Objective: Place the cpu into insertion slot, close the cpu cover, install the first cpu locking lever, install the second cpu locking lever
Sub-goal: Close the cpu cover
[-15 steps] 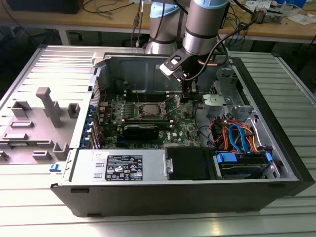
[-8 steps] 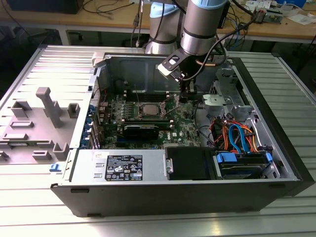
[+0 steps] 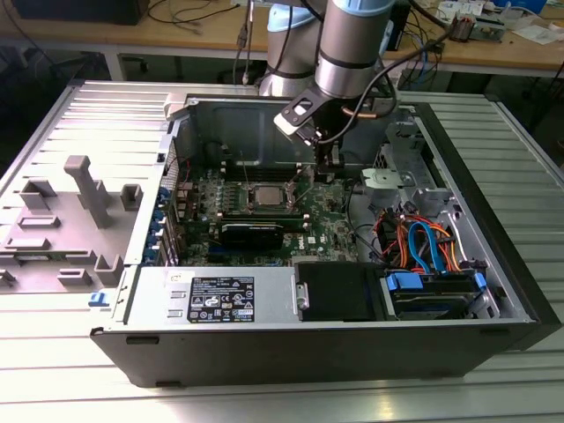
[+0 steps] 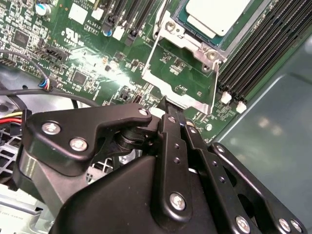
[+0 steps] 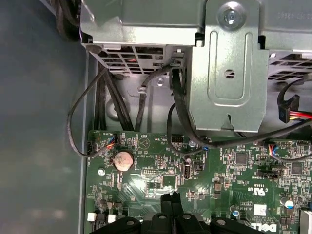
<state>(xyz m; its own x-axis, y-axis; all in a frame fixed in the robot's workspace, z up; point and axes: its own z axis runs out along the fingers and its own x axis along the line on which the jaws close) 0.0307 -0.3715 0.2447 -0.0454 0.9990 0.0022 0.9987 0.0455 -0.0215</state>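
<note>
Chip [image 3: 267, 196] sat in its socket [image 4: 192, 41], and the cover [image 4: 180, 91] stood open at the chip's three o'clock in the exterior view. The gripper [image 4: 163, 102], its fingers drawn narrow together, had its tip at the cover's free edge.

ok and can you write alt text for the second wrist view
A black metal end effector reaches in from the foreground, its tip at the free edge of the thin square silver cpu cover, which is swung open over the green motherboard. Beyond it, the small grey-topped square cpu sits in the silver-rimmed insertion slot.
</note>
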